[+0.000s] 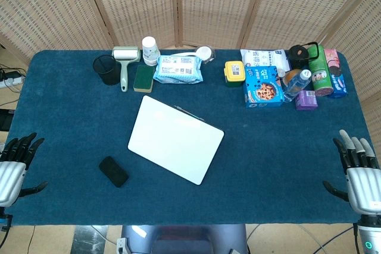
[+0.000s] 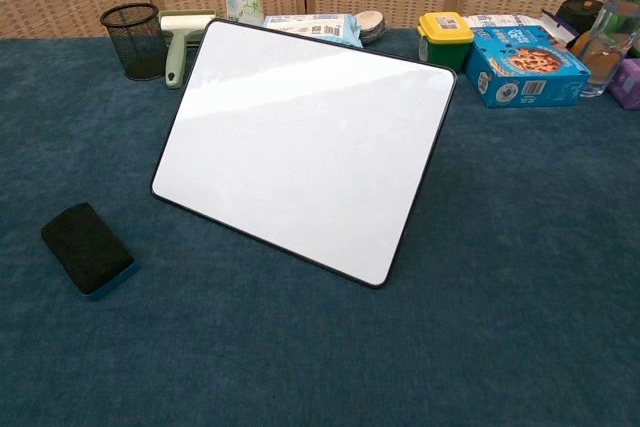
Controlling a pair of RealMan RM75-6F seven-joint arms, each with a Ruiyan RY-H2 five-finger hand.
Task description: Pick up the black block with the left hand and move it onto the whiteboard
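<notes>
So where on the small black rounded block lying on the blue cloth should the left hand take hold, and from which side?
Probably across its short width, from above. The black rounded block lies flat on the blue tablecloth, elongated, with its long sides free and the white rectangular board lying apart to its right. The left hand rests open at the table's left edge, so it could descend with fingers straddling the long sides.

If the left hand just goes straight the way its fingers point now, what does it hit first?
Probably nothing: the left hand points up the table's left edge, and the black block lies off to its side. Depth is unclear.
</notes>
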